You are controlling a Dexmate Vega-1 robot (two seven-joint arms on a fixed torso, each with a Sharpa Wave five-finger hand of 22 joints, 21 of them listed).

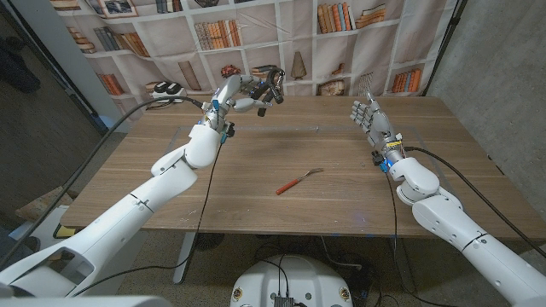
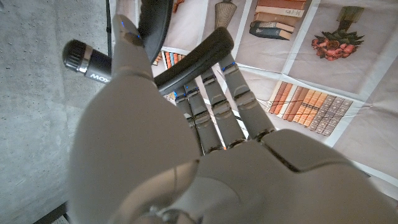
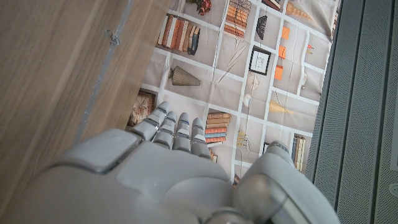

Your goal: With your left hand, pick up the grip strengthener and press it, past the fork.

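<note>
Lifting is done: the black-handled grip strengthener (image 1: 270, 85) is gripped by the left hand (image 1: 241, 92) above the wooden table (image 1: 256, 162), beyond the red-handled fork (image 1: 299, 181); pressing seemingly remains. The right hand (image 1: 368, 115) is spread.

Matt wood table (image 1: 256, 162); glossy plastic left robot hand (image 2: 186, 155)

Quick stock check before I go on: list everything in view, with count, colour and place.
Grip strengthener: one, black, held up above the table's far left part.
Fork: one, red handle, lying near the table's middle.
Table: one, brown wood.
Bookshelf backdrop: one, printed, behind the table.
Left hand: one, white, gripping the grip strengthener.
Right hand: one, white, raised over the table's far right, fingers apart, holding nothing.
</note>
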